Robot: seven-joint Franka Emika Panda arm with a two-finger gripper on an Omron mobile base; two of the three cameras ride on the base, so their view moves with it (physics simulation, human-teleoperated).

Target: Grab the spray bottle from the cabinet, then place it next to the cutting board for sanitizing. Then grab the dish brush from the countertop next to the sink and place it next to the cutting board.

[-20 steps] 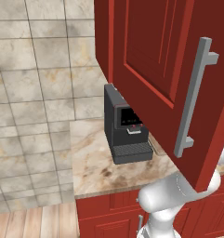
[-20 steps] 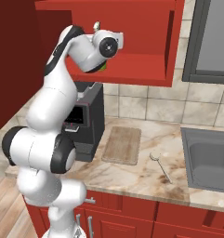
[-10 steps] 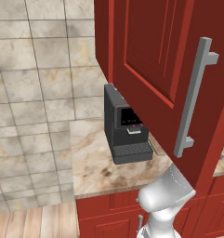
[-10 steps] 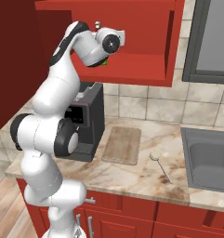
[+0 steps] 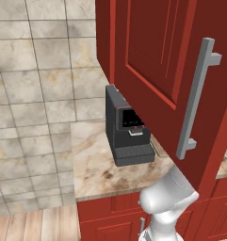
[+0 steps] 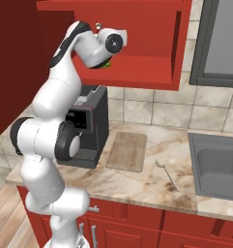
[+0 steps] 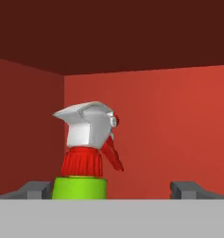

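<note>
The spray bottle (image 7: pixel 87 153) stands upright inside the open cabinet (image 6: pixel 142 29); it has a green body, a red collar and trigger, and a white nozzle head. My gripper (image 7: pixel 114 190) is open, and the bottle's body sits between the two fingertips (image 7: pixel 36 189), closer to the left one. From the right base view, my arm reaches up into the cabinet and a bit of the green bottle (image 6: pixel 106 64) shows under the hand. The cutting board (image 6: pixel 127 151) lies on the countertop (image 6: pixel 152 186). The dish brush (image 6: pixel 167 174) lies between board and sink.
The swung-open cabinet door (image 5: pixel 157 56) with its grey bar handle (image 5: pixel 197 96) hangs close to my arm's left. A dark coffee machine (image 6: pixel 91 128) stands under the cabinet, left of the board. The sink (image 6: pixel 217 164) is at the right.
The arm's lower links and elbow have swung a little, while the hand stays at about the same spot in the cabinet opening. Nothing on the countertop has moved.
</note>
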